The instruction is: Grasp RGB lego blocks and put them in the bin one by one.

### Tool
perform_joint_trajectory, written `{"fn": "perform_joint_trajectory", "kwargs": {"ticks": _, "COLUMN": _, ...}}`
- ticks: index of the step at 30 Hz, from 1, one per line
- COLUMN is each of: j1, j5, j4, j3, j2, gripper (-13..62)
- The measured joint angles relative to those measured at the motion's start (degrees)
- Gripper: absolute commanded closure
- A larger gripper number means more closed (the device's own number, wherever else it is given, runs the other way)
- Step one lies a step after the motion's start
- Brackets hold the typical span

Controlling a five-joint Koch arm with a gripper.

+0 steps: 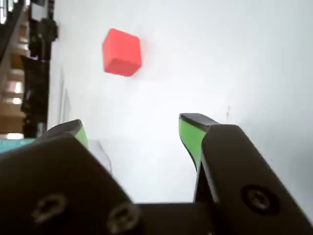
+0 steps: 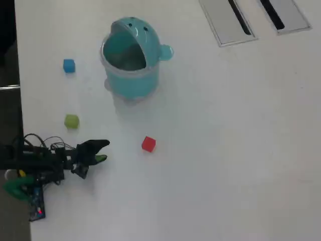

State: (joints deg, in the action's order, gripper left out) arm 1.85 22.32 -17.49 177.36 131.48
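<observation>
A red block [image 1: 122, 52] [image 2: 148, 144] lies on the white table ahead of my gripper [image 1: 133, 126] [image 2: 103, 151]; the overhead view shows it a short way beyond the fingertips. The jaws stand partly open, green pads [image 1: 190, 137] facing inward, with only bare table between them. A yellow-green block [image 2: 71, 121] rests above the arm in the overhead view. Farther up, near the table's left edge, is a blue block [image 2: 69, 66]. The teal bin [image 2: 131, 60] stands upright at the top centre with its domed lid tipped back and its mouth showing.
The arm's base and wires [image 2: 30, 165] sit at the table's left edge. Two grey slotted panels [image 2: 253, 17] are set into the table at the top right. Dark furniture [image 1: 34, 63] shows at the left of the wrist view.
</observation>
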Motion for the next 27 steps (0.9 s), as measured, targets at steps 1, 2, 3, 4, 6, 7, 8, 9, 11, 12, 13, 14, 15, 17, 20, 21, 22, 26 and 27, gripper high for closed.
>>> {"fn": "perform_joint_trajectory", "kwargs": {"ticks": 1, "j1": 0.00, "j5": 0.79, "j4": -1.05, "j3": 0.00, "j2": 0.00, "gripper": 15.6}}
{"fn": "perform_joint_trajectory", "kwargs": {"ticks": 2, "j1": 0.09, "j5": 1.41, "j4": -1.93, "j3": 0.00, "j2": 0.00, "gripper": 15.6}}
{"fn": "perform_joint_trajectory", "kwargs": {"ticks": 3, "j1": 0.18, "j5": 2.99, "j4": -3.78, "j3": 0.00, "j2": 0.00, "gripper": 15.6}}
{"fn": "perform_joint_trajectory", "kwargs": {"ticks": 4, "j1": 0.18, "j5": 3.43, "j4": -4.13, "j3": 0.00, "j2": 0.00, "gripper": 15.6}}
{"fn": "perform_joint_trajectory", "kwargs": {"ticks": 6, "j1": 0.79, "j5": 6.15, "j4": -6.86, "j3": 0.00, "j2": 0.00, "gripper": 15.6}}
{"fn": "perform_joint_trajectory", "kwargs": {"ticks": 7, "j1": 0.97, "j5": 7.82, "j4": -8.09, "j3": 0.00, "j2": 0.00, "gripper": 15.7}}
{"fn": "perform_joint_trajectory", "kwargs": {"ticks": 8, "j1": 1.32, "j5": 9.93, "j4": -9.49, "j3": 0.00, "j2": 0.00, "gripper": 16.3}}
{"fn": "perform_joint_trajectory", "kwargs": {"ticks": 9, "j1": 1.49, "j5": 12.04, "j4": -10.90, "j3": 0.00, "j2": 0.00, "gripper": 16.6}}
{"fn": "perform_joint_trajectory", "kwargs": {"ticks": 11, "j1": 2.55, "j5": 16.08, "j4": -13.27, "j3": 0.00, "j2": 0.00, "gripper": 16.6}}
{"fn": "perform_joint_trajectory", "kwargs": {"ticks": 12, "j1": 3.08, "j5": 18.28, "j4": -13.97, "j3": 0.00, "j2": 0.00, "gripper": 16.6}}
{"fn": "perform_joint_trajectory", "kwargs": {"ticks": 13, "j1": 3.60, "j5": 20.57, "j4": -14.41, "j3": 0.00, "j2": 0.00, "gripper": 16.6}}
{"fn": "perform_joint_trajectory", "kwargs": {"ticks": 14, "j1": 4.04, "j5": 22.76, "j4": -14.68, "j3": 0.00, "j2": 0.00, "gripper": 16.6}}
{"fn": "perform_joint_trajectory", "kwargs": {"ticks": 15, "j1": 4.31, "j5": 24.96, "j4": -14.77, "j3": 0.00, "j2": 0.00, "gripper": 16.6}}
{"fn": "perform_joint_trajectory", "kwargs": {"ticks": 17, "j1": 4.92, "j5": 29.36, "j4": -14.77, "j3": -0.09, "j2": 0.00, "gripper": 16.7}}
{"fn": "perform_joint_trajectory", "kwargs": {"ticks": 20, "j1": 5.80, "j5": 34.54, "j4": -14.77, "j3": -0.62, "j2": 0.00, "gripper": 16.7}}
{"fn": "perform_joint_trajectory", "kwargs": {"ticks": 21, "j1": 6.33, "j5": 36.12, "j4": -14.77, "j3": -0.62, "j2": 0.00, "gripper": 16.9}}
{"fn": "perform_joint_trajectory", "kwargs": {"ticks": 22, "j1": 6.77, "j5": 37.97, "j4": -14.77, "j3": -0.62, "j2": 0.00, "gripper": 17.2}}
{"fn": "perform_joint_trajectory", "kwargs": {"ticks": 26, "j1": 8.79, "j5": 44.74, "j4": -14.77, "j3": -0.88, "j2": 0.00, "gripper": 17.2}}
{"fn": "perform_joint_trajectory", "kwargs": {"ticks": 27, "j1": 9.14, "j5": 46.23, "j4": -14.77, "j3": -1.05, "j2": 0.00, "gripper": 17.2}}
